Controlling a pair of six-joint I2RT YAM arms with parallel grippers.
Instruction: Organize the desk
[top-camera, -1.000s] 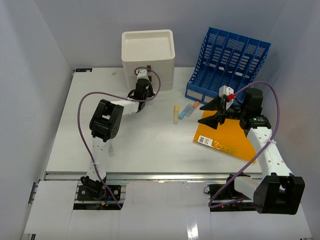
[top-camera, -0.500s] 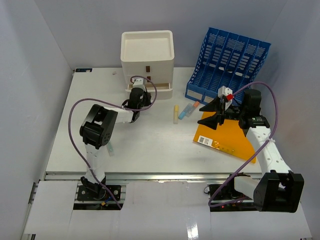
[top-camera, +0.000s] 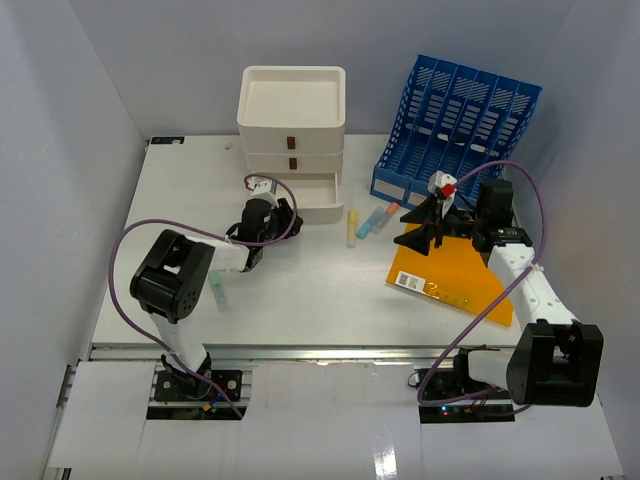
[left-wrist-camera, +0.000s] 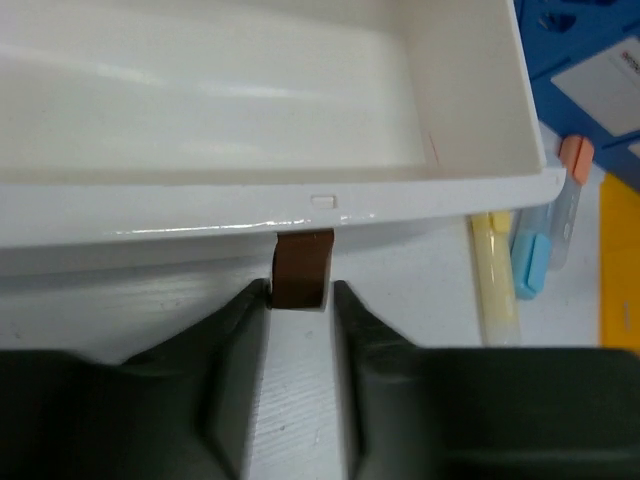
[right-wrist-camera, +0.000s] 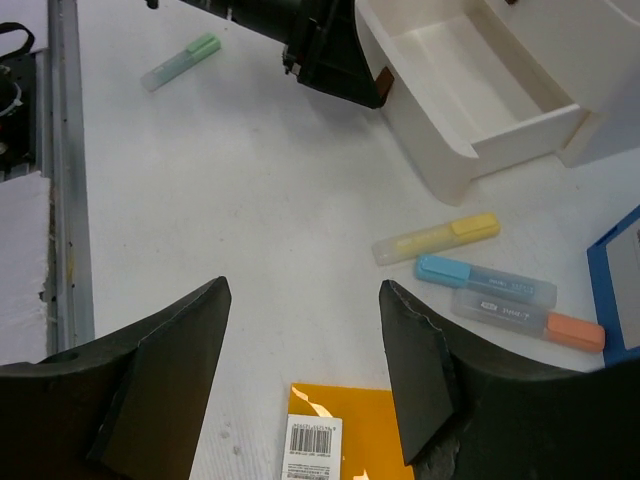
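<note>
The white desk holds a white three-drawer box at the back. Its bottom drawer stands pulled open and empty. My left gripper is letting go of the drawer's brown handle, which sits between both fingers in the left wrist view, under the drawer. My right gripper is open and empty, hovering above the far left corner of an orange notebook. The right wrist view shows that notebook's barcode label below the spread fingers.
Yellow, blue and orange-capped highlighters lie between the drawer and the notebook. A green highlighter lies at the near left. A blue file rack stands at the back right. A metal rail runs along the front edge.
My left gripper has drawn back toward the near edge with the handle, and the bottom drawer has slid out from shut to open. The right gripper has lowered slightly.
</note>
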